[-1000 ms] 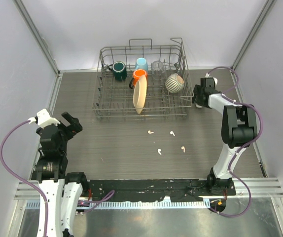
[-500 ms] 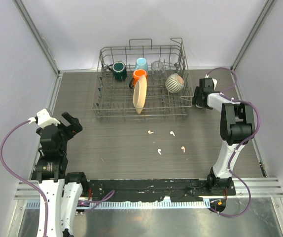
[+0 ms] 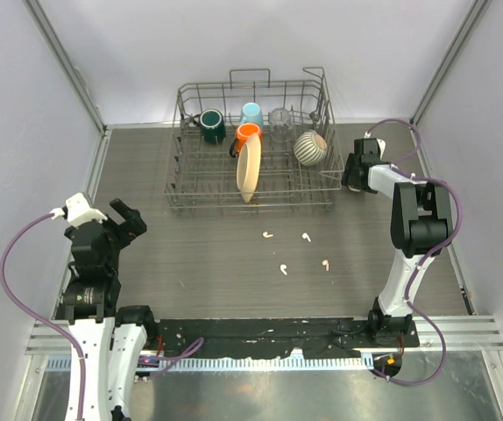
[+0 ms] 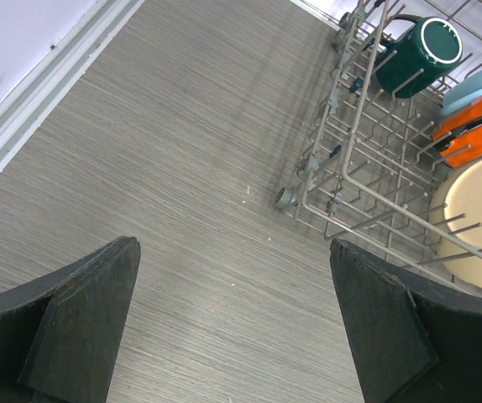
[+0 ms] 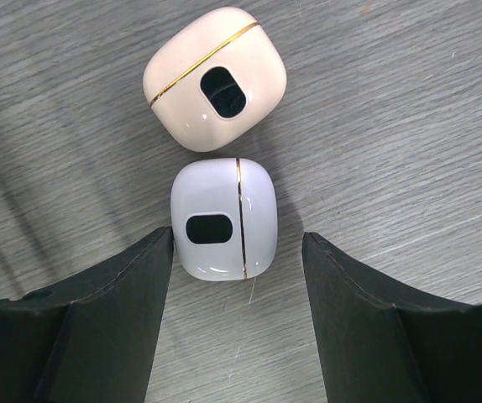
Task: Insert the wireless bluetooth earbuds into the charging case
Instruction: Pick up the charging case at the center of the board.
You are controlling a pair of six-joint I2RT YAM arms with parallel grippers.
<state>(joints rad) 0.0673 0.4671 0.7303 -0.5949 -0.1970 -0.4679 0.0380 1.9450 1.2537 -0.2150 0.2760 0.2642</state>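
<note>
Overhead view of a grey wood-grain table [image 3: 190, 254] closed in by pale walls on the left, back and right, with a metal rail along the left edge.

At the near left, the left gripper [image 3: 102, 210] hangs above bare tabletop with its jaws spread wide and nothing between them. Its wrist view shows the two dark fingers [image 4: 81, 319] far apart over clear surface, with the corner of a wire dish rack [image 3: 181, 189] ahead and to the right.

The rack sits at the middle back, holding mugs, a cream plate and a striped bowl. In front of it, on open table, lie the four earbuds, two white and two beige, loosely scattered and apart from one another, well away from both grippers.

At the far right, just past the rack's right end and near the right wall, the right gripper [image 3: 350, 171] points down at the table. Its wrist view shows the jaws partly open and straddling the white charging case [image 5: 224, 220], which lies shut on the table. One finger [image 5: 153, 277] is just beside the case's edge; the other stands clear of it. A beige case [image 5: 216, 80], also shut, lies just beyond the white one, nearly touching it.
</note>
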